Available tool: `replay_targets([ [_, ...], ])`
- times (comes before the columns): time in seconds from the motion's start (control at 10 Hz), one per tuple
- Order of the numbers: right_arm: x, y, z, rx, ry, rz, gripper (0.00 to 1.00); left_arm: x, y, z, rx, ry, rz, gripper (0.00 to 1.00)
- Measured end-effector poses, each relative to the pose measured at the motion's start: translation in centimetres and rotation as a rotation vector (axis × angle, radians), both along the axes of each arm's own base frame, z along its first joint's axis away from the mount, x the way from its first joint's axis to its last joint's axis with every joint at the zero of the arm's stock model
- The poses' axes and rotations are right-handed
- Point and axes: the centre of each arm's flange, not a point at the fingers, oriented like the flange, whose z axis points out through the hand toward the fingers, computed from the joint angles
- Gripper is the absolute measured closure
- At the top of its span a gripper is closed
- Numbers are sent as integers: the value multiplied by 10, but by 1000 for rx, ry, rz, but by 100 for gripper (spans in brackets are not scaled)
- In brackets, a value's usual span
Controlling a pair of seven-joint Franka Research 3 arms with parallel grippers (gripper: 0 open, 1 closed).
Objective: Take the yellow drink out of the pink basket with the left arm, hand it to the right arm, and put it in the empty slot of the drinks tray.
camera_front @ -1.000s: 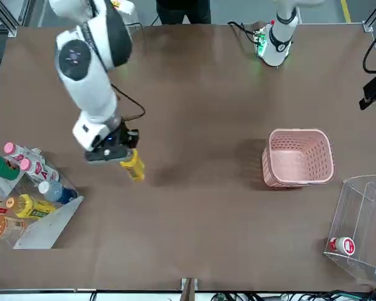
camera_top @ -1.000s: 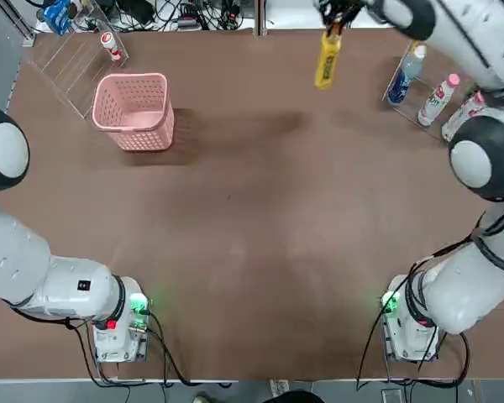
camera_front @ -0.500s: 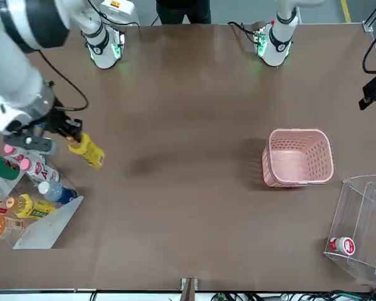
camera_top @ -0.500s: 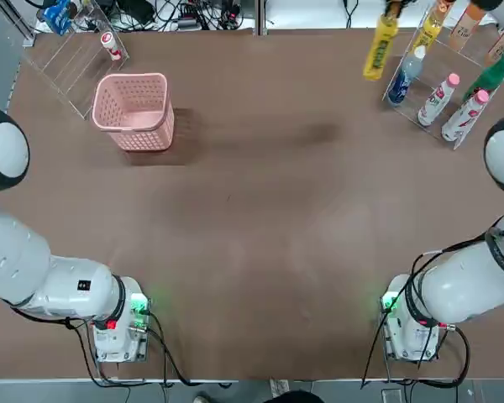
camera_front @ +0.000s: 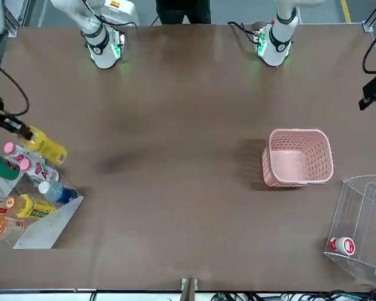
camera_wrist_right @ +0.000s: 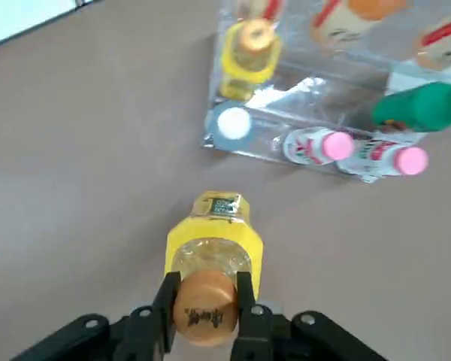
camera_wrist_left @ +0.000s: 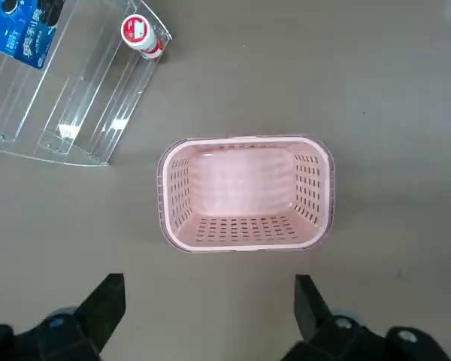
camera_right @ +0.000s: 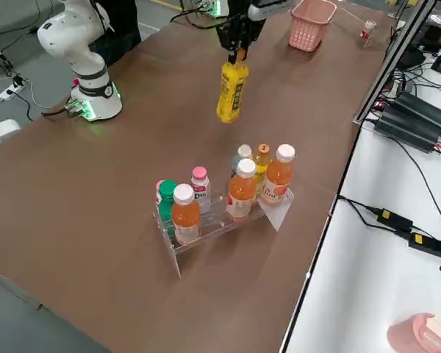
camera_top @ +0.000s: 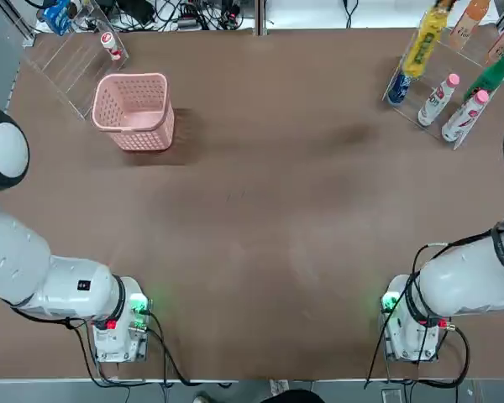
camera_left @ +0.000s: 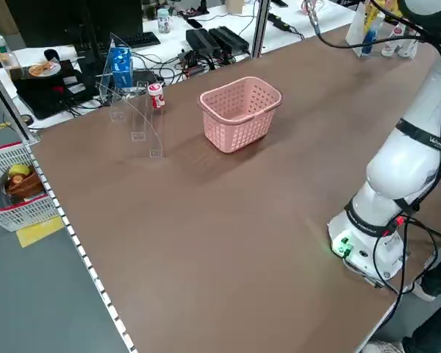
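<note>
The right gripper (camera_wrist_right: 204, 316) is clamped on the yellow drink's (camera_wrist_right: 214, 244) cap, bottle hanging upright just beside the drinks tray (camera_wrist_right: 316, 90), not over it. The left gripper (camera_wrist_left: 209, 316) hangs wide open and empty above the pink basket (camera_wrist_left: 244, 194).

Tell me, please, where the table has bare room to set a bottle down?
The wide brown stretch between the pink basket and the drinks tray is bare. It is crowded at the tray, packed with bottles, where the right gripper holds the yellow drink.
</note>
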Motion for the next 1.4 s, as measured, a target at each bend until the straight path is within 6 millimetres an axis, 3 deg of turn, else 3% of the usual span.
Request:
replay_targets([
  [0.4, -25, -93, 28, -7, -33, 6, 66, 0, 1, 0, 0, 1, 2, 0],
  [0.7, -8, -105, 31, -18, -66, 14, 66, 0, 1, -1, 0, 1, 2, 0],
  [1.0, 28, -117, 6, -24, -58, 26, 66, 0, 2, -1, 0, 2, 8, 0],
  [1.4, 37, -150, -12, -26, -49, -13, 66, 0, 3, -1, 0, 2, 13, 0],
])
